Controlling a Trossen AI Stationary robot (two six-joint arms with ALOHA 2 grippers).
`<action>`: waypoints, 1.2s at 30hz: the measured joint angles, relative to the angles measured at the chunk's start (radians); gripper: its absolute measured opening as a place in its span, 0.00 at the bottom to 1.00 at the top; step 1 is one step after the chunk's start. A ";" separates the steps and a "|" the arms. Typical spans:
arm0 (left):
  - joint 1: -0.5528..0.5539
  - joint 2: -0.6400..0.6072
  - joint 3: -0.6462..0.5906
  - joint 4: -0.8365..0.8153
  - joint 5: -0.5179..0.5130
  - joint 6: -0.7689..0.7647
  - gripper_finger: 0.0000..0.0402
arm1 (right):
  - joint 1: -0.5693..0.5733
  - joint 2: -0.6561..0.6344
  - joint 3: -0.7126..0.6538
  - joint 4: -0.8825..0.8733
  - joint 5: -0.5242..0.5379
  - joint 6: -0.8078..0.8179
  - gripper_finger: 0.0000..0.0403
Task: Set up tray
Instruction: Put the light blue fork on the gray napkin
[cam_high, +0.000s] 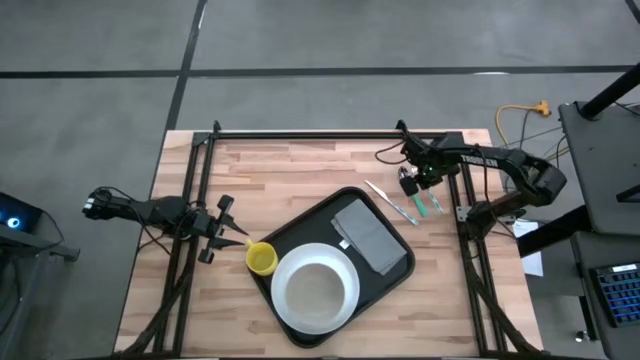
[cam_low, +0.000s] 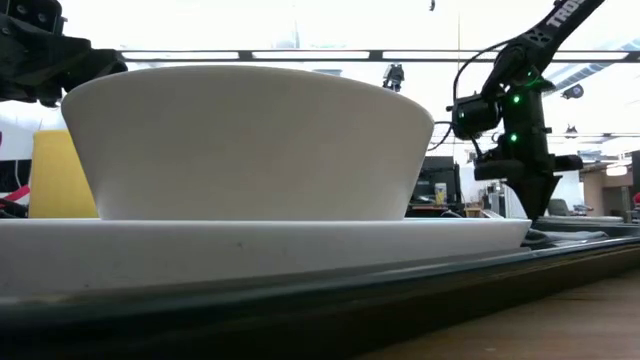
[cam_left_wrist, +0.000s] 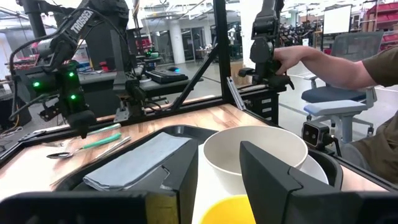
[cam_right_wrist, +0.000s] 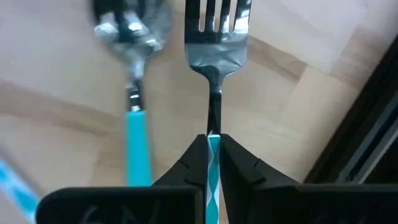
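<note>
My right gripper (cam_right_wrist: 212, 163) is clamped on the teal handle of a fork (cam_right_wrist: 213, 37), beside a spoon (cam_right_wrist: 132, 37) on the tabletop (cam_high: 300, 170), right of the tray (cam_high: 322, 211). The tray sits centre, holding a plate (cam_high: 290, 312), bowl (cam_high: 316, 283) and napkin (cam_high: 368, 236). My left gripper (cam_high: 237, 241), fingers apart, waits by a yellow cup (cam_high: 261, 259).

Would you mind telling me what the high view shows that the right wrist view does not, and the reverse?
Only the high view shows the tray holding the plate, bowl and grey napkin, the yellow cup at its edge, and the left gripper open beside that cup. Only the right wrist view shows the fork's tines and the right gripper shut on the fork's teal handle. Both show the fork and spoon on the wooden table.
</note>
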 joint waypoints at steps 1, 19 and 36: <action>0.000 0.000 0.000 0.000 0.000 0.000 0.26 | 0.010 -0.011 0.000 -0.004 -0.001 0.000 0.03; 0.000 0.000 0.000 0.000 0.000 0.000 0.26 | 0.358 -0.083 0.013 -0.057 -0.107 0.179 0.03; 0.000 0.000 0.000 0.000 0.000 0.000 0.26 | 0.520 -0.074 0.073 -0.010 -0.157 0.199 0.03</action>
